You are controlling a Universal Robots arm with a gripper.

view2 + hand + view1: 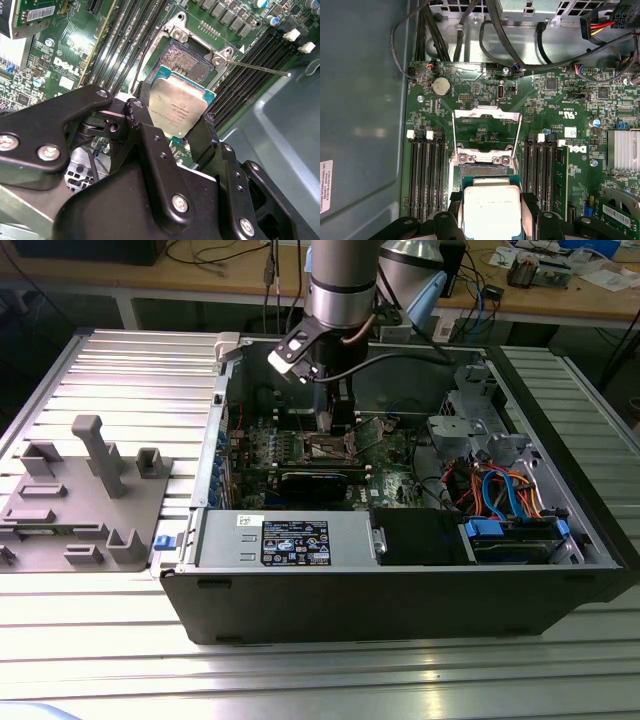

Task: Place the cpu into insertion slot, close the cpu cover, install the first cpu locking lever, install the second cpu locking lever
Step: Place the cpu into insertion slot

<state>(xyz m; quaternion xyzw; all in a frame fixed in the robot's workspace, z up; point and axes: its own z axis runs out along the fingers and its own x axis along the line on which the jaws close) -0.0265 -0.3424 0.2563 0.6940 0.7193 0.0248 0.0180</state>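
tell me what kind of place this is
Probably a robotics lab bench for PC assembly: an open computer case sits on a ribbed metal table, a grey fixture block lies beside it, a cluttered workbench stands behind, and the gripper holds the cpu over the motherboard.

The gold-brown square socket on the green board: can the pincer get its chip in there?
Probably yes. The pincer holds the flat silver-topped square chip just over the gold-brown socket, whose thin silvery cover frame is swung open, leaving the contacts bare.
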